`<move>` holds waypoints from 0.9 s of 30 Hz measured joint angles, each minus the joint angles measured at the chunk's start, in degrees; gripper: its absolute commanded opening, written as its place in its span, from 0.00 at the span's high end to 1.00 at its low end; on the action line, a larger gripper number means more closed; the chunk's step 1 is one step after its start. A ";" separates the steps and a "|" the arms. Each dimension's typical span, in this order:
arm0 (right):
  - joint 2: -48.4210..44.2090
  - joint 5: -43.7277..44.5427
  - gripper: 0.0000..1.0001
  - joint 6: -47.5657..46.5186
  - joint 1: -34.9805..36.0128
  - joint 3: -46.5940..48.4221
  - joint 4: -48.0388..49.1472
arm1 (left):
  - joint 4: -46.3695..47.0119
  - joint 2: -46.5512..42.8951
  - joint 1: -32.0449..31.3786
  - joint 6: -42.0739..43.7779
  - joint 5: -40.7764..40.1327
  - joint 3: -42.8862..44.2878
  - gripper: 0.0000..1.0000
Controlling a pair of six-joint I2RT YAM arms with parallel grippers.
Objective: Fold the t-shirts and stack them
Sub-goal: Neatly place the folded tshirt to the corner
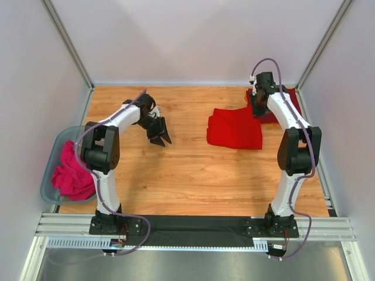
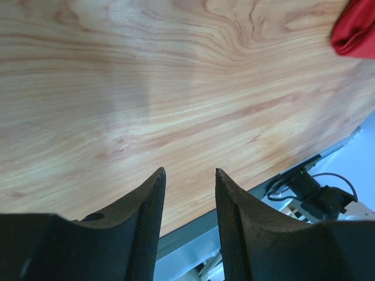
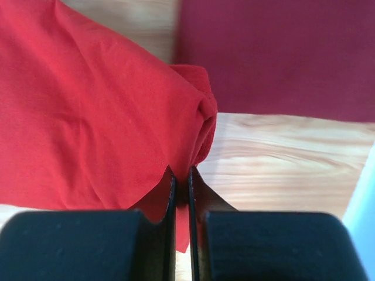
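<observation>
Red cloth is pinched between the pressed-together jaws of the right gripper. In the right wrist view the two black fingers meet on a thin edge of the bright red shirt, with only a sliver of fabric between them. From that grip the shirt runs off toward 10 o'clock in the wrist picture, with a rolled fold bunched at 12 o'clock just above the fingertips. The maroon shirt lies flat at 1 o'clock there, just beside that fold, with bare wood showing below it.

From above, the right gripper sits at the far right of the table, about 2 o'clock from its middle. The bright red shirt is spread out at 8 o'clock from the gripper. The maroon shirt lies in the far right corner, partly under the arm.

The left gripper has its jaws spread, with nothing between them and only wood grain beneath. A corner of the red shirt shows at 1 o'clock in its view. From above, this gripper hangs left of the table's middle, well apart from both shirts.

At 9 o'clock, off the table's left edge, a clear bin holds crumpled pink cloth.
</observation>
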 measured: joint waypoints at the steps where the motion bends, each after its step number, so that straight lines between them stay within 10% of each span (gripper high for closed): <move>1: 0.00 1.53 1.00 -0.63 -0.61 0.00 -0.04 | -0.02 0.04 0.00 0.00 0.22 -0.26 0.53; 27: -5.18 8.20 1.00 -11.41 -10.40 4.83 7.23 | 4.57 1.29 -1.36 -3.06 3.54 -0.79 0.56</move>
